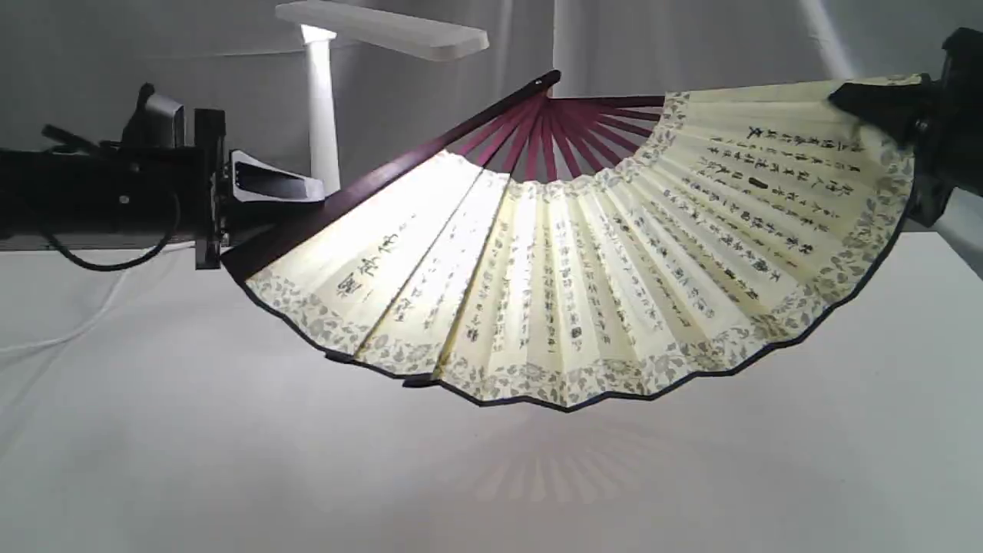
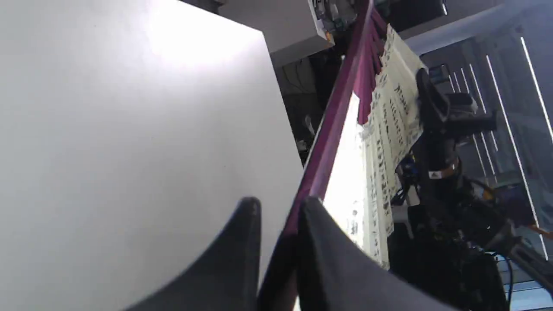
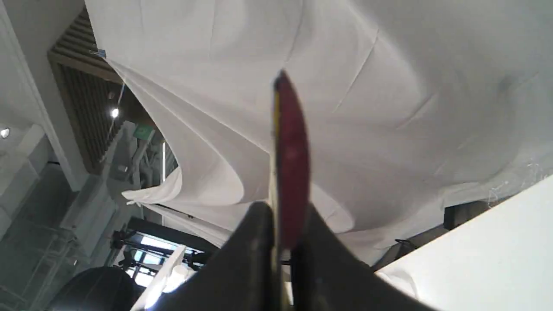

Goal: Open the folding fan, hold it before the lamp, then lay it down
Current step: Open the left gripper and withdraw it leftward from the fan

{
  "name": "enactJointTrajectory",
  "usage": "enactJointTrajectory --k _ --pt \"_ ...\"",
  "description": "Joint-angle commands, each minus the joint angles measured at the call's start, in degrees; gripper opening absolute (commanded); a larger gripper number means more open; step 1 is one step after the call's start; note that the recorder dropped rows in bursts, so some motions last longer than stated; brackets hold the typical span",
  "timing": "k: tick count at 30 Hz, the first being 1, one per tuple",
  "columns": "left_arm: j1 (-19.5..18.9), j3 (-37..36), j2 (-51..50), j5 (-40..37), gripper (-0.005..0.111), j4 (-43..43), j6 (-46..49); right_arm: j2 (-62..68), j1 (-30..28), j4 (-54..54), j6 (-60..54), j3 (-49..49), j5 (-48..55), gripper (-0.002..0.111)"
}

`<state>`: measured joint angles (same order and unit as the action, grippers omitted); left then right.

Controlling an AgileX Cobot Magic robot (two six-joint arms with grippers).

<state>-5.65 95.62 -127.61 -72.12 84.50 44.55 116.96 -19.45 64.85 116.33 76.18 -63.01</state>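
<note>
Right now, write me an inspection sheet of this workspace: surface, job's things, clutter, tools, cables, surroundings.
Surface: white table cloth, with a faint rib shadow under the fan.
Job's things: folding fan spread wide, held in the air with its pivot up; lamp stands behind the part nearest the left tool, where the leaf glows.
Clutter: nothing seen.
Tools: left tool shut on one maroon guard of the fan; right tool shut on the other guard.
Cables: black cable loops under the left arm; white cord lies on the cloth.
Surroundings: white drapes hang behind.
</note>
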Motion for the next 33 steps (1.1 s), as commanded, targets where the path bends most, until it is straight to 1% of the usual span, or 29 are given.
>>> enactJointTrajectory --k 1,5,11,13,17,19,22,26,29,31,33 --pt "-0.9 3.57 -2.5 2.16 0.0 -0.99 -6.74 -0.58 0.08 -5.86 -1.35 0.62 1.89 0.0" --pt "-1.13 6.13 -3.18 2.16 0.0 0.69 -8.83 -0.58 0.77 -9.89 -1.35 0.62 1.86 0.0" --pt "-1.37 9.87 -3.72 2.16 0.0 0.19 -13.1 -0.58 1.32 -11.38 -1.79 0.62 2.22 0.0" --pt "-1.37 10.04 -3.74 2.16 0.0 0.69 -12.97 -0.58 1.71 -11.55 -1.89 0.62 2.34 0.0" --pt "-1.37 10.04 -3.74 2.16 0.0 -0.46 -11.25 -0.58 1.69 -8.36 -0.1 0.62 1.99 0.0" --pt "-1.37 10.04 -3.74 2.16 0.002 -1.18 -11.25 -0.58 1.96 -8.91 0.31 0.62 1.63 0.0" --pt "-1.4 9.93 -3.74 2.16 0.012 -3.8 -11.62 -0.58 2.32 -11.1 2.6 0.62 0.86 0.0" --pt "-1.4 7.79 -3.09 2.16 0.032 -7.36 -10.79 -0.58 2.32 -11.1 3.16 0.62 -1.29 0.0" --pt "-1.5 4.8 -2.26 2.16 0.048 -7.17 -9.31 -0.58 2.32 -12.57 3.16 0.62 -1.59 0.0" --pt "-1.61 2.99 -1.61 2.16 0.052 -7.21 -7.84 -0.58 2.32 -13.58 3.16 0.62 -1.74 0.0" --pt "-1.72 1.2 -0.94 2.16 0.053 -7.21 -6.77 -0.58 2.32 -13.98 3.16 0.62 -1.86 0.0"
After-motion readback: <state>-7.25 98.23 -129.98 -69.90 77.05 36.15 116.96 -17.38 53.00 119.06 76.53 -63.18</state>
